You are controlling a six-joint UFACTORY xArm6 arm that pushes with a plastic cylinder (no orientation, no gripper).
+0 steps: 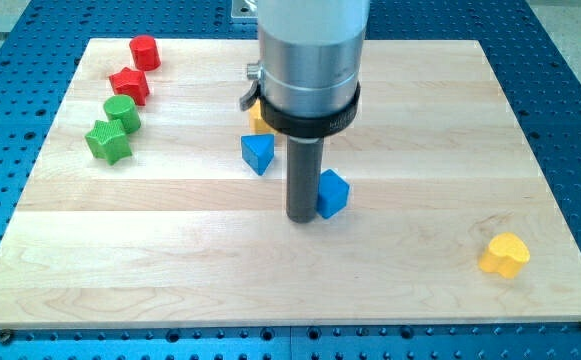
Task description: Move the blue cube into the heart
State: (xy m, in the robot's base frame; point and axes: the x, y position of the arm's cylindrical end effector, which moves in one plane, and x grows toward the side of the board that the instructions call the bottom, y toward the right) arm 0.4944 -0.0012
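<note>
The blue cube (333, 193) sits near the middle of the wooden board (170, 260). My tip (301, 218) rests on the board right at the cube's left side, touching or nearly touching it. The yellow heart (504, 255) lies far off at the view's lower right, apart from the cube. The arm's grey body (308, 60) hangs over the board's top middle.
A blue triangular block (258, 153) lies left of the rod. A yellow block (259, 118) is mostly hidden behind the arm. At the view's upper left are a red cylinder (145, 52), a red star (130, 86), a green cylinder (122, 112) and a green star (108, 141).
</note>
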